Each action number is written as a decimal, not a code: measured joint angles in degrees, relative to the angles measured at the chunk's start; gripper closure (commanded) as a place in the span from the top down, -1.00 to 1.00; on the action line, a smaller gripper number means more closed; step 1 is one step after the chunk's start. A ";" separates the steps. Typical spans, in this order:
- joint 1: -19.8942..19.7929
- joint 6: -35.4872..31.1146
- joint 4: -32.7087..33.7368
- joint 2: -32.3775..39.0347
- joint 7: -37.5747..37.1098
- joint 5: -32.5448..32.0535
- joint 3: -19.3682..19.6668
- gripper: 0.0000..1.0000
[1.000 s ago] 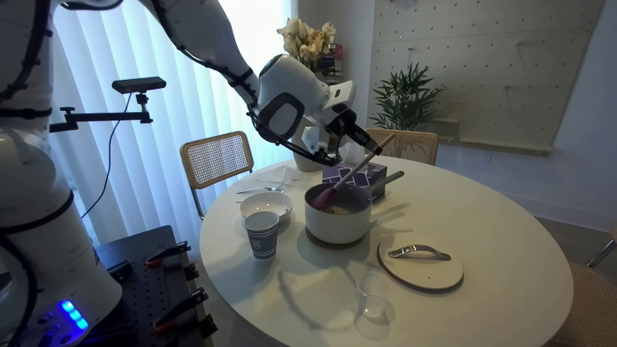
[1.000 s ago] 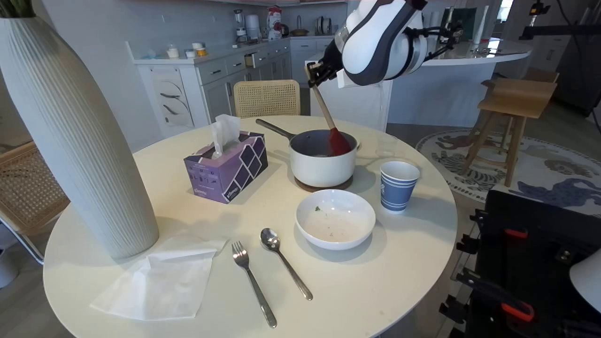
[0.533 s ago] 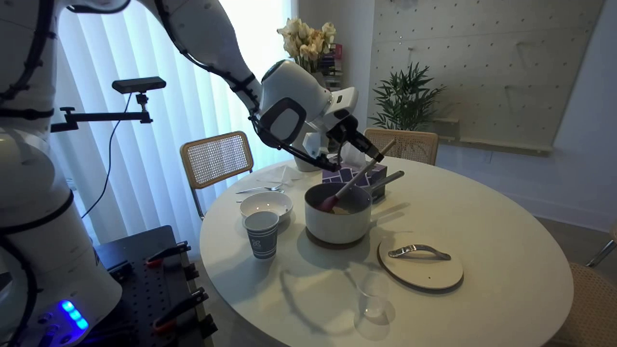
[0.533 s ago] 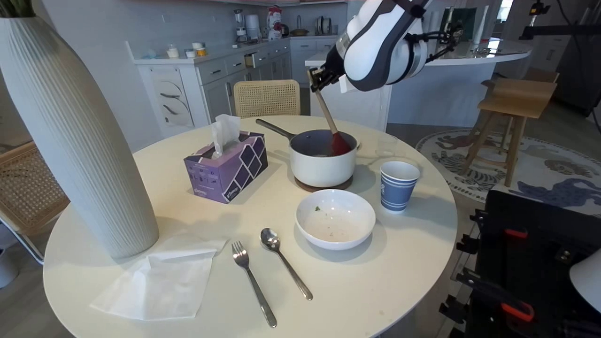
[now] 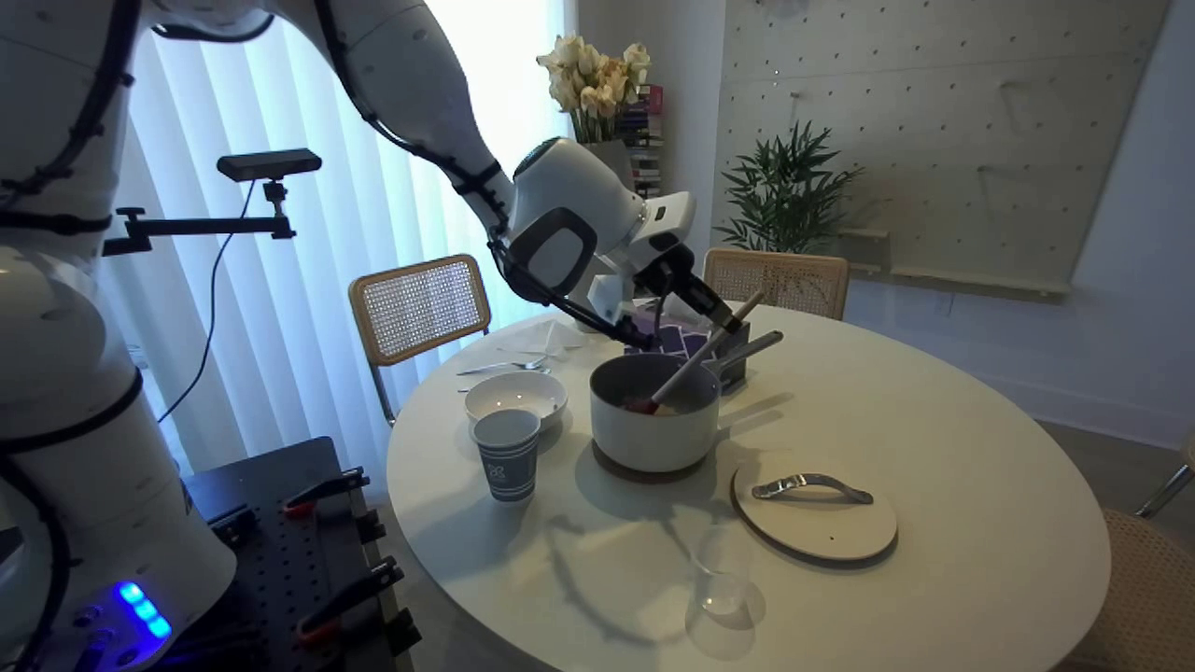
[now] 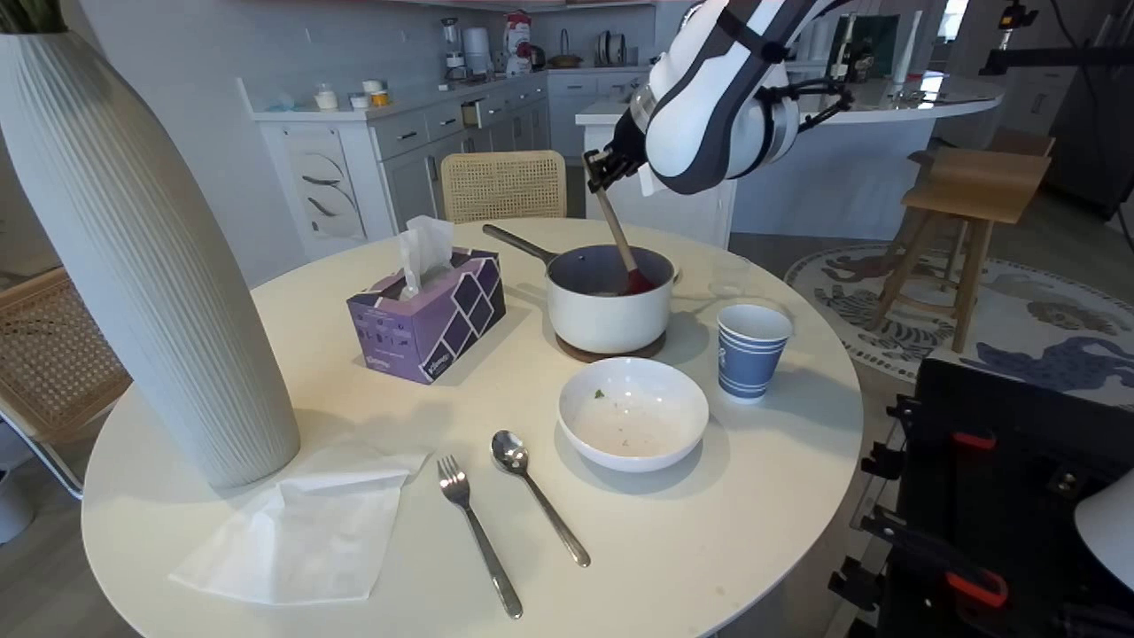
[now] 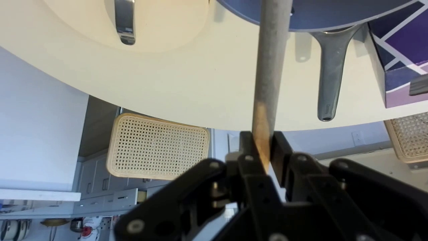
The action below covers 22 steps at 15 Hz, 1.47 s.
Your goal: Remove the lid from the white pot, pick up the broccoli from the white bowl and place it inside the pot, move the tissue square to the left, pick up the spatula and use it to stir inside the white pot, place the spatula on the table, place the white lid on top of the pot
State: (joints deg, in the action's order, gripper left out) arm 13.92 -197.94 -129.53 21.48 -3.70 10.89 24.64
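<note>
Bright glare through pale blinds (image 5: 373,210)

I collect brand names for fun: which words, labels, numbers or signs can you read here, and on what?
"Kleenex", slightly blurred: on the purple tissue box.
Too small or blurred to read: the marking on the pot's handle; the logo on the striped cup; print on the red-and-white package; the book spines.

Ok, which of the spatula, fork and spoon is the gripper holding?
The red-headed spatula, tilted into the white saucepan: the gripper is shut on its wooden handle. The fork and spoon lie on the table.
</note>
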 measured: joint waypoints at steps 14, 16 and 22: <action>5.77 0.02 12.54 12.72 -0.91 1.94 7.84 -0.92; 7.19 0.02 14.73 15.44 -1.64 3.09 8.37 -0.92; 12.90 0.01 18.87 22.39 -3.56 6.74 9.54 -0.92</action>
State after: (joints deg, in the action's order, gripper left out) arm 26.83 -197.93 -110.66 43.86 -7.26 17.63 34.17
